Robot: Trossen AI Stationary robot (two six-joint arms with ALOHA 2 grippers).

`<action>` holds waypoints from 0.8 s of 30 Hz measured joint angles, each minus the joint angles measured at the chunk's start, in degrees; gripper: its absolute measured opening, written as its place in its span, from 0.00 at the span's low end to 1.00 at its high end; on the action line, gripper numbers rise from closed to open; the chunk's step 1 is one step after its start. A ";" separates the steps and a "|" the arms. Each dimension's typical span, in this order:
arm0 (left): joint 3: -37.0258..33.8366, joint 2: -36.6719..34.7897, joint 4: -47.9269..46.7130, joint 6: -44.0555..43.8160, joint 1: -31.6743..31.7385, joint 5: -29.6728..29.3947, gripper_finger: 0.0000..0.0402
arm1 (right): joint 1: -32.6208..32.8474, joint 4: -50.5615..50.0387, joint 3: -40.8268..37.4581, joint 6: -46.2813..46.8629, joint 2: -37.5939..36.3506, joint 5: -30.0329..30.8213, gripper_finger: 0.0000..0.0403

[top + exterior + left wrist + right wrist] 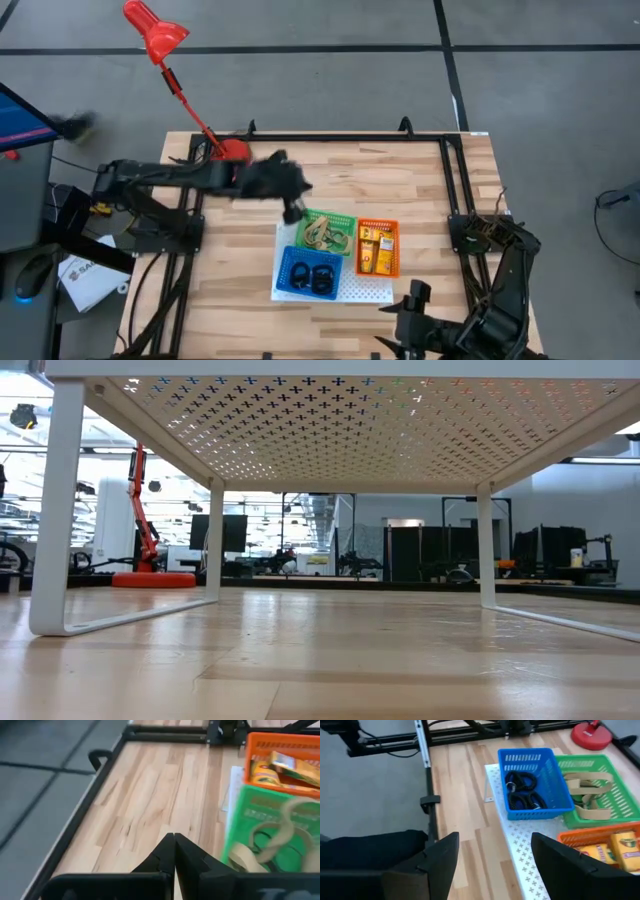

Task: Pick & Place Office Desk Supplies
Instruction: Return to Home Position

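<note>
In the lower right of the high view, the right gripper (415,293) is sitting near the front edge of the wooden table (420,170), just off the lower right corner of the white perforated shelf (350,292). In its own wrist view its fingers are standing wide apart, holding nothing.

The shelf is carrying three bins at the frame's centre. The blue bin (308,272) is sitting at the lower left and is holding the black ring loops (521,790). Above it, the green bin (327,232) is holding the tan rubber bands (590,785). Beside that, to the right, the orange bin (378,248) is holding the yellow-orange blocks (287,765).

The left arm is reaching in from the left of the frame. The left gripper (292,211) is hanging at the green bin's upper left corner and partly covering that corner. Its wrist view shows its fingers pressed together, gripping nothing.

Farther up, the red desk lamp (235,150) is standing at the table's far edge beside the left arm, with its head leaning out past the table toward the upper left.

In the low view, the shelf's underside is filling the top of the frame and hiding the bins. Its legs and the lamp at the left are showing.
</note>
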 joint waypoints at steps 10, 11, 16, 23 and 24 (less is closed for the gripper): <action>6.86 9.16 -6.92 2.14 9.44 13.40 0.00 | 0.18 0.70 0.00 -2.46 0.04 -3.76 0.61; 6.88 9.81 -7.56 2.01 9.61 14.05 0.00 | 0.16 0.70 0.00 -3.14 0.04 -3.76 0.61; 6.86 11.59 -8.82 1.06 9.26 15.15 0.00 | 0.06 0.74 0.00 -4.99 -0.46 -3.58 0.61; 6.88 11.89 -10.39 -0.87 8.53 15.14 0.00 | -0.37 1.63 0.00 -5.82 -0.59 -3.58 0.61; 6.88 11.86 -10.20 -0.97 8.33 15.13 0.00 | -0.34 1.89 0.00 -5.95 -0.61 -3.58 0.61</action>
